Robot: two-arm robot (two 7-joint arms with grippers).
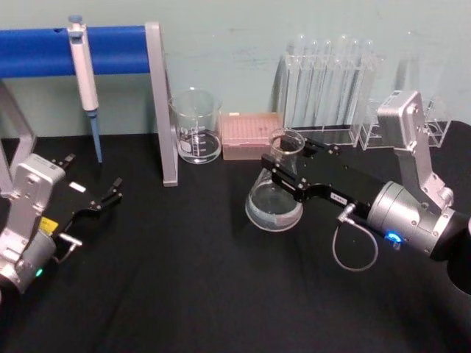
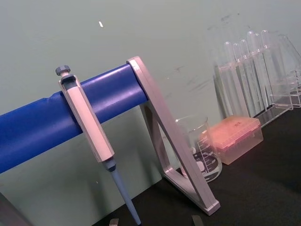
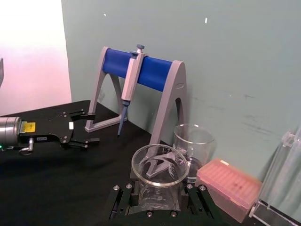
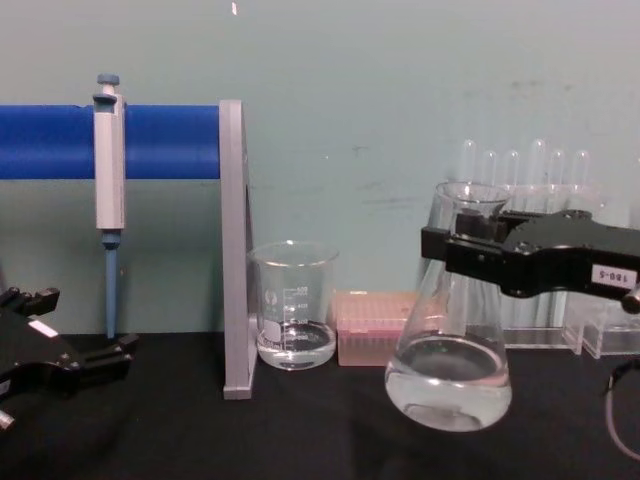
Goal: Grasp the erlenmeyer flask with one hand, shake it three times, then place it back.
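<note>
Neck of erlenmeyer flask [image 1: 274, 204] between right gripper [image 1: 285, 159] fingers [image 1: 291, 184].

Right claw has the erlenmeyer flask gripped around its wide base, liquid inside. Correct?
Not the base: the chest view shows the right claw gripping the erlenmeyer flask around its narrow neck, liquid inside. The left claw is idle, open.

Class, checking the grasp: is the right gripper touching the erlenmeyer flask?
Touching. The chest view shows the right gripper closed around the neck of the erlenmeyer flask, no gap.

Right claw [image 1: 287, 163] extended, clamped tight — left claw [image 1: 92, 175] low, spread.
</note>
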